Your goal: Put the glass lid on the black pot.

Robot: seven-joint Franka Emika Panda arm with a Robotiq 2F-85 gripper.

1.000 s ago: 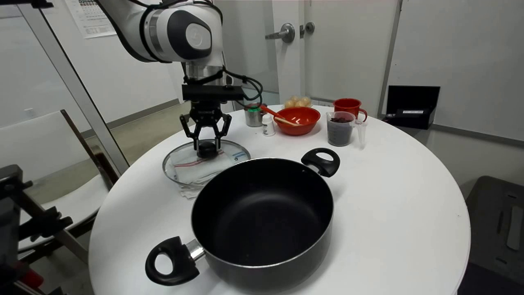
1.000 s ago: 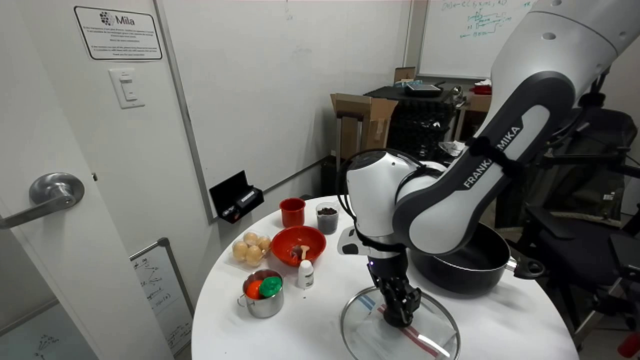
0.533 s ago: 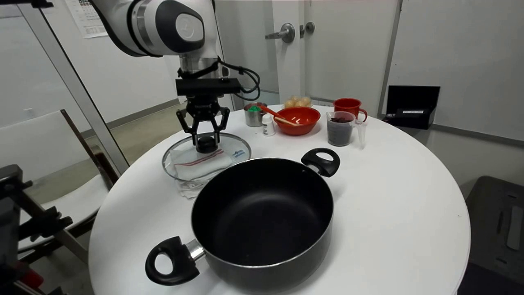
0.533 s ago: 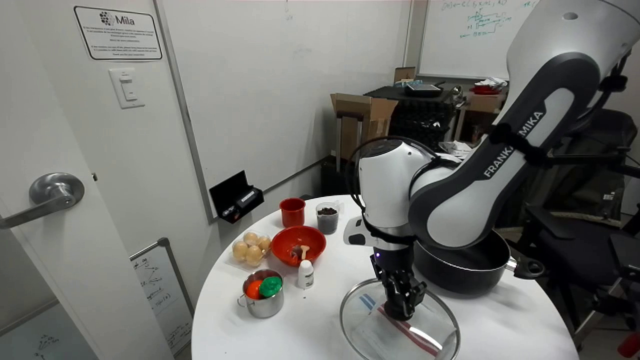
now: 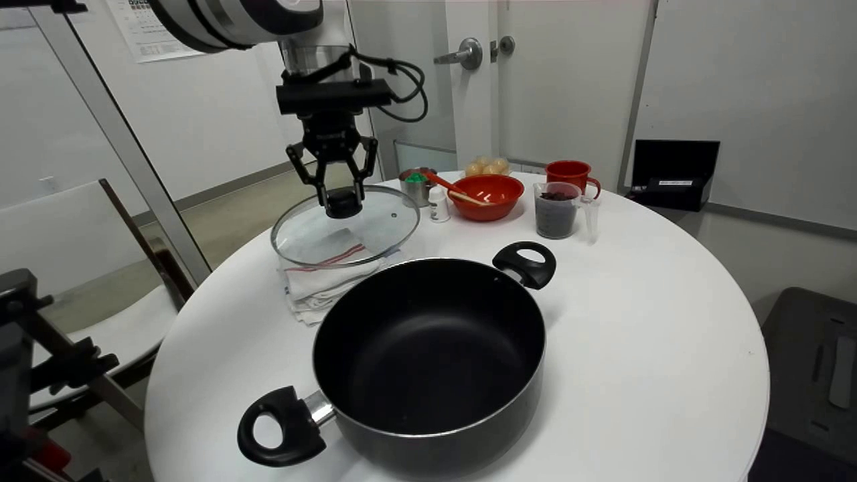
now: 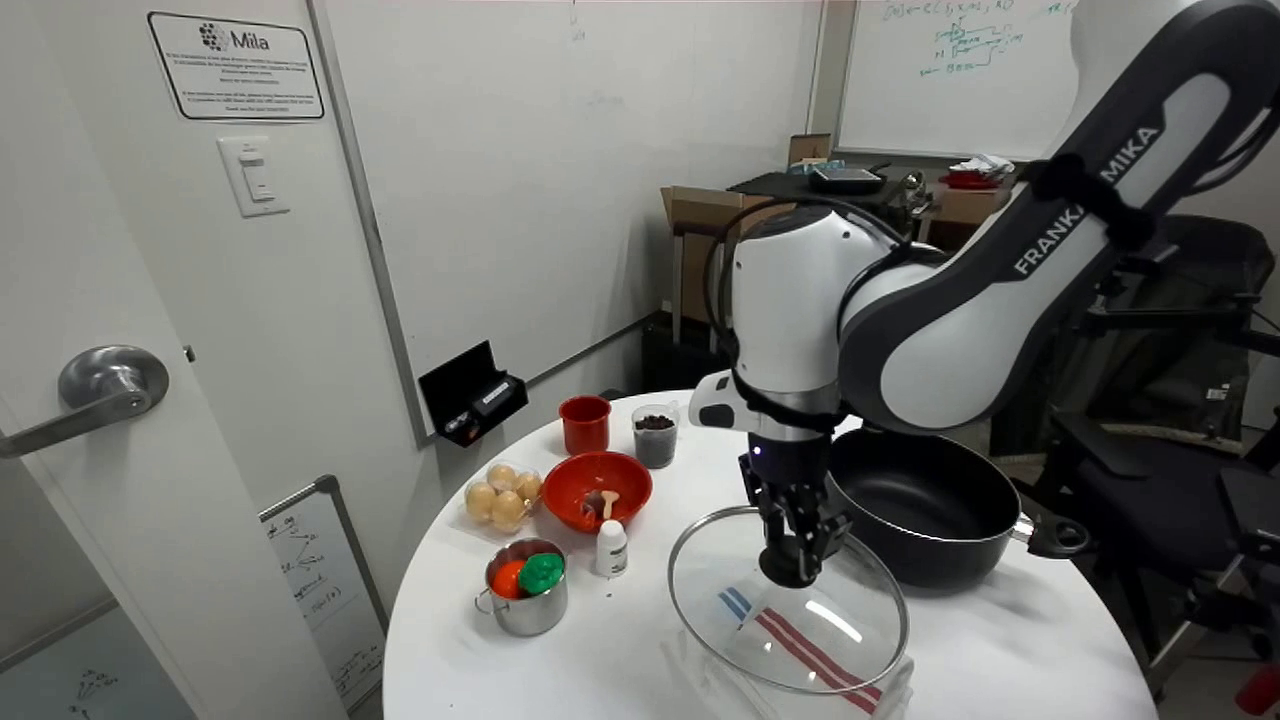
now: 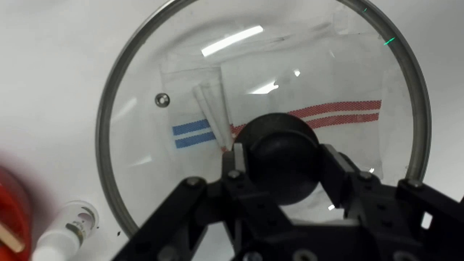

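Exterior views both show a round white desk point(image 5: 643, 348). Beyond it are pale walls point(image 5: 221, 134), a door point(image 6: 70, 220) with a lever handle point(image 6: 115, 385), a whiteboard point(image 6: 955, 85) bearing green writing, and a white chair point(image 5: 73, 234). The glass lid point(image 7: 174, 61) is round and clear, streaked with bright reflections, with a grey metal rim, a black knob point(image 7: 278, 159) at its centre, and a small metal-edged hole point(image 7: 162, 100) nearer the rim. The end effector point(image 5: 343, 198) is drawn in on that knob, its fingers set against two sides and parted only by the knob itself. The lid hangs over a folded cloth point(image 5: 328, 288) with red and blue stripes, near the black pot point(image 5: 428, 348); the gap beneath it is hard to judge through the glass. Counted out: one lid, one black pot with two loop handles point(image 5: 298, 428), one cloth, one red bowl point(image 5: 485, 209), one red mug point(image 5: 566, 175), one measuring cup point(image 5: 556, 217) with dark contents, one white bottle point(image 5: 438, 207), and one small metal pot point(image 6: 535, 614) holding one green item point(image 6: 541, 573) and one orange item point(image 6: 508, 578). Pale round items point(image 6: 507, 510) number at least four.
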